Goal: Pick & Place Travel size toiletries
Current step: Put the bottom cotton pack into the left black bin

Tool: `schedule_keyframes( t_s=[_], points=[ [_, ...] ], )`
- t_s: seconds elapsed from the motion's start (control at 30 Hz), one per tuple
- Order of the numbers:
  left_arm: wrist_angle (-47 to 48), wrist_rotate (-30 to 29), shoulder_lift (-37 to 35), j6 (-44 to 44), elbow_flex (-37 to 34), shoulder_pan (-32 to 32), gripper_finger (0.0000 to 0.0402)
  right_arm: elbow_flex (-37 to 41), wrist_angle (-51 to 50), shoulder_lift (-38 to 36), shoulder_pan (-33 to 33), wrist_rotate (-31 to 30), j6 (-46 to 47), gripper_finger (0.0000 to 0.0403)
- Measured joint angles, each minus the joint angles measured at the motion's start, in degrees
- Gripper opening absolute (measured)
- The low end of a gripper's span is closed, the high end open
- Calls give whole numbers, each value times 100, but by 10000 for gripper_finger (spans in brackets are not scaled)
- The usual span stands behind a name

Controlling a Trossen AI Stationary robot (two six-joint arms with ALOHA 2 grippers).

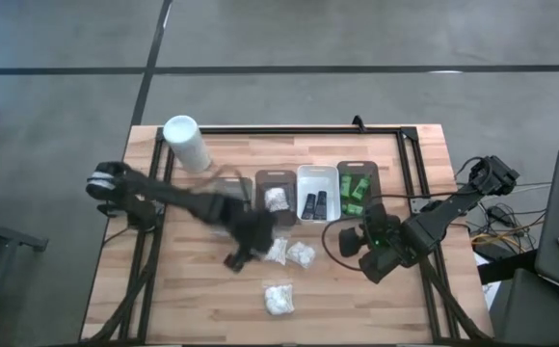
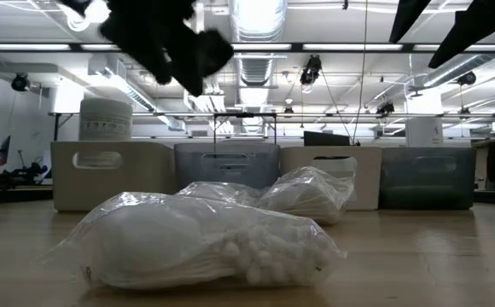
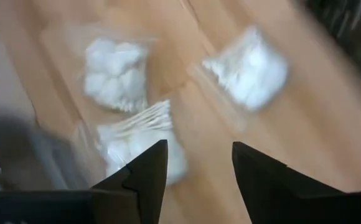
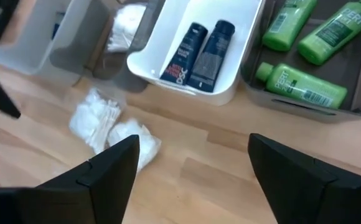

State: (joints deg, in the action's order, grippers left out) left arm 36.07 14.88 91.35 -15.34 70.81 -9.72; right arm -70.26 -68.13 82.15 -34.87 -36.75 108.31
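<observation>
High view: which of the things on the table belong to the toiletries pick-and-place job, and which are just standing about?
Part of the job:
- white packets on the table, plus one in the brown tray
- black tubes in the white tray
- green bottles in the dark tray
- left pincer, open over the packets
- right pincer, open

Just standing about:
- tall white container
- cables beside the table

We see two dark arms w/ black tapered fingers (image 4: pixel 115 168). Right gripper (image 1: pixel 355 239) has green lights on its body; black cables trail from that arm's base.
</observation>
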Motion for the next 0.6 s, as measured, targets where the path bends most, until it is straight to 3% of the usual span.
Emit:
schedule_keyframes(
  t_s=[0.1, 0.17, 0.3, 0.47, 0.6],
  points=[
    [-67, -976, 147, -916, -30, -799, 181, 0, 19, 0, 0, 202, -214, 302],
    [-134, -1036, 316, -463, -31, -1128, 181, 0, 47, 0, -4, 304, -363, 305],
    [-317, -425, 668, 2042, -36, -1280, 179, 0, 196, 0, -15, 388, -503, 310],
    [-981, -544, 940, 6003, -175, -1315, 176, 0, 420, 0, -15, 394, -715, 317],
    [-1905, -802, 976, 8009, -598, -1453, 177, 0, 463, 0, -15, 400, -804, 322]
  ],
)
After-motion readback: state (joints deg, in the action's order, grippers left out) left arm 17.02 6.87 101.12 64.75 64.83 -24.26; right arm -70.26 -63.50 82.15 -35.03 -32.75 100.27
